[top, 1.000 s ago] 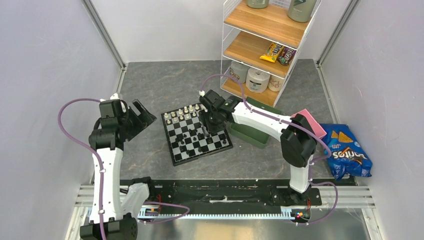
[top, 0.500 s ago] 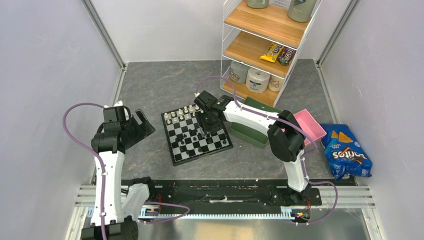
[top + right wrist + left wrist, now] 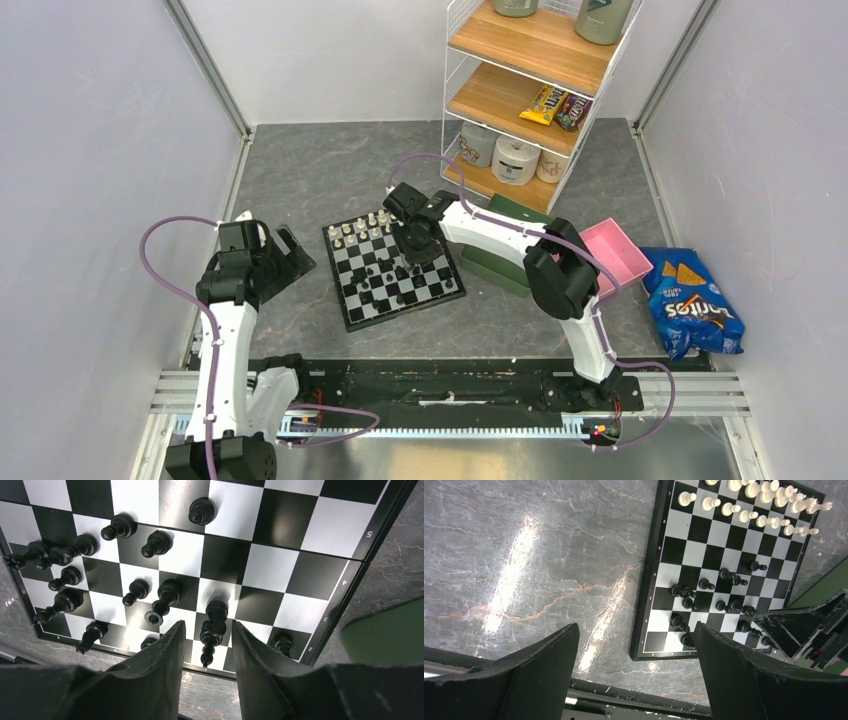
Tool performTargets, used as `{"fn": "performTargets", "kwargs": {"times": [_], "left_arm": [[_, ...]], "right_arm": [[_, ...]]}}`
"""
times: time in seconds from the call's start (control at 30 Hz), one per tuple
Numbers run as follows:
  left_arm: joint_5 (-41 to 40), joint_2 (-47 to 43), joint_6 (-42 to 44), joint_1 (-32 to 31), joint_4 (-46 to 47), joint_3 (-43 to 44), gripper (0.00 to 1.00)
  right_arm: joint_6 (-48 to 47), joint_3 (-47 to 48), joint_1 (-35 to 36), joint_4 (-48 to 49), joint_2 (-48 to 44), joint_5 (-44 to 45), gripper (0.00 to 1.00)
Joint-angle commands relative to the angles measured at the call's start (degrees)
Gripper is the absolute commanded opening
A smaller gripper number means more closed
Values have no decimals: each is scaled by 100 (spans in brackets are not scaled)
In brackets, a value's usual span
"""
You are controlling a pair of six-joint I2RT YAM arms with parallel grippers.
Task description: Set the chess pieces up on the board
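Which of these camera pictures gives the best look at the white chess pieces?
The left wrist view: the white chess pieces show large enough to tell apart, in two rows along one edge of the board. The top external view shows them as tiny dots; the right wrist view shows only black ones.

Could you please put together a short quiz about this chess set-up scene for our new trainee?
1. True or false: the left gripper holds a chess piece.
2. In its wrist view, the right gripper: A) has a black piece between its parted fingers; B) is clamped shut on nothing; C) hangs over bare table.
3. Fill in: the pieces lined up in rows along one edge of the board are ___ in colour.
Key: 1 false; 2 A; 3 white.
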Motion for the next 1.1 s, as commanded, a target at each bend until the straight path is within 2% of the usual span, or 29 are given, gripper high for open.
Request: {"fn": "performTargets", "kwargs": {"times": [0.0,0.27,0.5,0.83,1.07], "left_arm": [[32,-164,-163,-15,459,-24,92],[62,-339,-198,-16,557,-110,92],[94,-296,-195,-15,580,-128,91],[73,-269,-197,-19,579,-134,91],[78,-280,-191,-15,582,-134,91]], "right_arm": [[-78,273,28,-71,132,40,46],[-85,241,28,-98,144,112,40],[-140,225,28,-142,64,142,26],[-118,243,10,-205,-514,610,23],[15,-321,-2,-181,-962,839,23]]}}
